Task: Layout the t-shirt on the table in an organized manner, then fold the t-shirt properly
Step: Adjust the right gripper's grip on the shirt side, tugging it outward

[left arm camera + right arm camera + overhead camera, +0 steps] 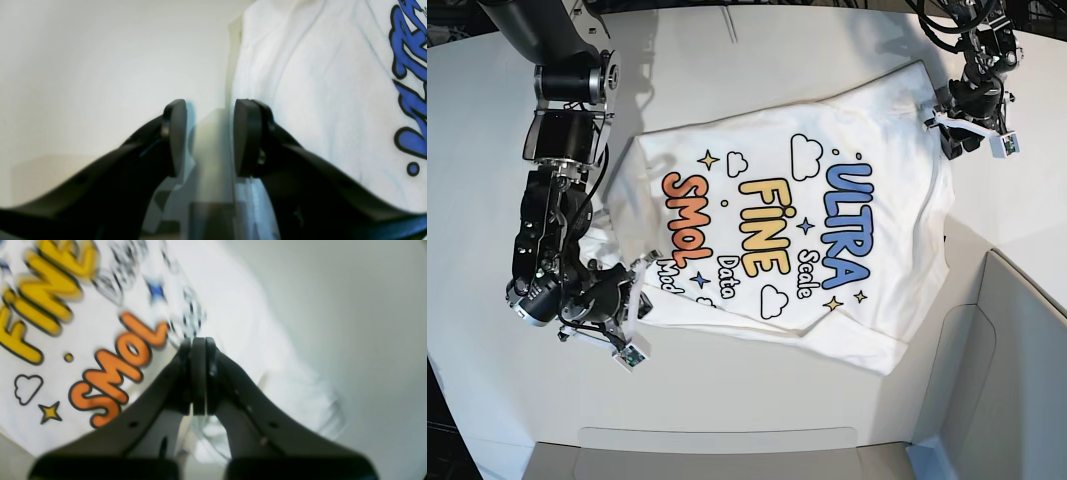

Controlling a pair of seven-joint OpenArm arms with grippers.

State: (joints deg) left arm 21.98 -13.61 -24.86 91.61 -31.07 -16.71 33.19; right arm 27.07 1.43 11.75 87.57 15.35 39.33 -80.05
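The white t-shirt (777,220) lies spread on the table (487,150) with its lettering facing up. My right gripper (639,292) sits at the shirt's edge beside the orange letters. In the right wrist view its fingers (199,373) are pressed shut, with no bunch of t-shirt fabric (206,430) at the pads. My left gripper (945,122) is at the shirt's far corner. In the left wrist view it stands open (208,133), one pad over the t-shirt (317,83) and the other over the bare table (83,66), so the cloth's edge runs between them.
Grey bin-like panels stand along the near edge (717,455) and at the right (1017,360). Dark cables hang over the far right corner (947,20). Bare tabletop surrounds the shirt on the left and far sides.
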